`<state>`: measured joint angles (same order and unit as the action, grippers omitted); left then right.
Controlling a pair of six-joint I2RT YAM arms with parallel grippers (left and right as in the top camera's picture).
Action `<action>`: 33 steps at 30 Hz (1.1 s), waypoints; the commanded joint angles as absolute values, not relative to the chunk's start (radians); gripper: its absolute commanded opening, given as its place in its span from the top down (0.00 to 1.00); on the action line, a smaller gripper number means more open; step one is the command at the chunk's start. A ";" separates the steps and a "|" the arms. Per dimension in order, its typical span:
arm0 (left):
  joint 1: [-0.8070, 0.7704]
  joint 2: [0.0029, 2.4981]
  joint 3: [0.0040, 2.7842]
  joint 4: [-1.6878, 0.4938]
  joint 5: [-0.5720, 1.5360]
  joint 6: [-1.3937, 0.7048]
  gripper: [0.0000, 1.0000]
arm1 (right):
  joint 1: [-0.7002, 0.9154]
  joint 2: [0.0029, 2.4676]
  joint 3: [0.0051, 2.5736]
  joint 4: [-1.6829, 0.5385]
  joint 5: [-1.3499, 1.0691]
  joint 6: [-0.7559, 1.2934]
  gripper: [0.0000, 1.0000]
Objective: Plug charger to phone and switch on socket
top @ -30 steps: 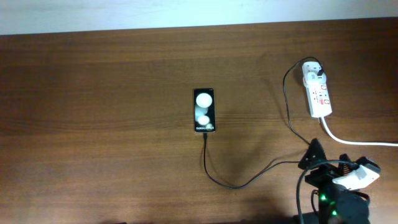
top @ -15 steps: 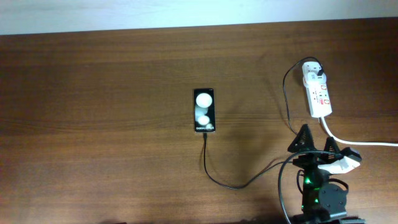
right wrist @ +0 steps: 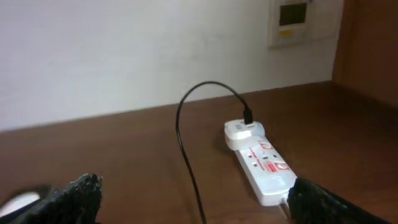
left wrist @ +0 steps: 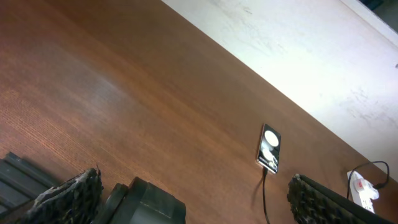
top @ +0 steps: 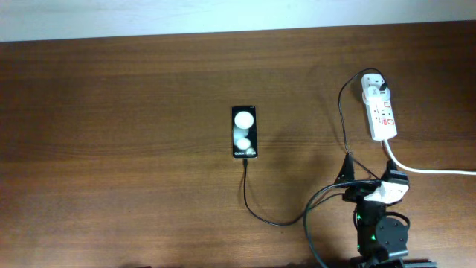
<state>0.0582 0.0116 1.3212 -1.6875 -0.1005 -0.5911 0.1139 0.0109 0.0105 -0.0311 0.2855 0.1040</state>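
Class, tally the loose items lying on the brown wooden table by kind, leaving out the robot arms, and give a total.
Phones: 1, the small glossy black rectangular smartphone
Chargers: 1, the thin black charger cable with white adapter
Power strips: 1, the white elongated power strip with red markings
Total: 3

The phone (top: 245, 132) carries small white text, too tiny to read. On the power strip (top: 380, 112) the red switch markings are too small to tell on from off. Its thick white cord (top: 439, 172) runs off the overhead view's right edge. The black cable (top: 279, 223) passes under the right arm (top: 381, 227) (itself cut by the bottom edge). In the right wrist view, a white blur (right wrist: 22, 200) at lower left cannot be identified.
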 commanded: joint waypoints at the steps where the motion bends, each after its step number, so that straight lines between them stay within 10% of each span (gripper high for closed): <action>1: 0.053 0.007 1.324 -1.687 -0.090 -0.590 0.01 | 0.109 0.003 0.006 -0.055 0.257 -0.011 0.01; 33: 0.053 0.007 1.324 -1.687 -0.090 -0.590 0.01 | -0.006 0.004 0.006 -0.065 0.168 -0.017 0.01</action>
<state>0.0582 0.0116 1.3212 -1.6875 -0.1005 -0.5911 -0.0025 0.0109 0.0105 -0.0559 0.1665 -0.0261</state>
